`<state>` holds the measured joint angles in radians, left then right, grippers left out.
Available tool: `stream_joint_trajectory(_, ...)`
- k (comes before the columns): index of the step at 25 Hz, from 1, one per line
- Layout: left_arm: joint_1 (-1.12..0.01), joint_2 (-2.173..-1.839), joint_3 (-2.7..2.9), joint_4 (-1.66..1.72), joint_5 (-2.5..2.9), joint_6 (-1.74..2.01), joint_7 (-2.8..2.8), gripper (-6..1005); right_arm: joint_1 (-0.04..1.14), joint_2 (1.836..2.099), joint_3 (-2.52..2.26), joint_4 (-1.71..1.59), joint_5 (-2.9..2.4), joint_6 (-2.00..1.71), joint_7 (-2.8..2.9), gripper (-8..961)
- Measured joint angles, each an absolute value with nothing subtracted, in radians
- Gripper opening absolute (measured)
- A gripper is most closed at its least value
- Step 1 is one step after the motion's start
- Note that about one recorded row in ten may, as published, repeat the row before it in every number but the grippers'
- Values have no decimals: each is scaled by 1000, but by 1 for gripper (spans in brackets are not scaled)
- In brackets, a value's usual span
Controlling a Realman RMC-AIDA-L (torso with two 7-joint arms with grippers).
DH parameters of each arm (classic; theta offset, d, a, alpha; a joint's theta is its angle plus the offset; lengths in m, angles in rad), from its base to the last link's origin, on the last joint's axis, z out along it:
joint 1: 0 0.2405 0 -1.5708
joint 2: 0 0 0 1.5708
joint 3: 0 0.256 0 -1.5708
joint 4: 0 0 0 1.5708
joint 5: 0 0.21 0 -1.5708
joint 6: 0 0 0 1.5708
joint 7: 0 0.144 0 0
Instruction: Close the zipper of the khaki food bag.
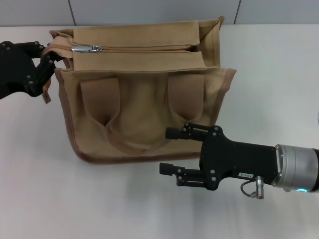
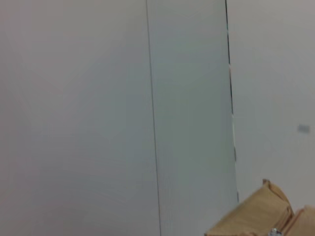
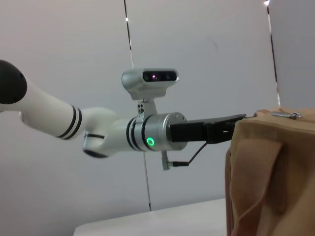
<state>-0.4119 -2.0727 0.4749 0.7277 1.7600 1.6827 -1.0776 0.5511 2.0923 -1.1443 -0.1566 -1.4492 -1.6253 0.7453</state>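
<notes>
The khaki food bag (image 1: 142, 114) stands upright in the middle of the white table, front pocket and one looped strap handle facing me. The zipper (image 1: 144, 48) runs along the top, and its silver pull tab (image 1: 85, 48) sits at the bag's left end. My left gripper (image 1: 46, 55) is at that end, closed on the bag's left top corner, just left of the pull. The right wrist view shows the bag (image 3: 268, 172), the pull (image 3: 285, 115) and the left gripper (image 3: 235, 124) at that corner. My right gripper (image 1: 169, 150) is open and empty by the bag's lower right front.
The white table (image 1: 269, 74) extends to the right of the bag and in front of it. A grey panelled wall (image 2: 147, 98) stands behind. A small brown tab (image 1: 47, 95) hangs from the bag's left end below the left gripper.
</notes>
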Motion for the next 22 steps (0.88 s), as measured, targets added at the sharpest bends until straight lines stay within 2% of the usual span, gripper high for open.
stream_joint_trajectory(8,-418,-2072,475,632,1678,1665,-1038,22,549,2092,-1144,-152,-1410,-1671,745,726)
stream_joint_trajectory(15,-435,-2073,477,567,1631,1672,-1046,22,546,2092,-1145,-122,-1282,-1795,783,726)
stream_joint_trajectory(22,-449,-2077,483,506,1505,1729,-1070,25,599,2092,-1144,-124,-1110,-1797,1162,725)
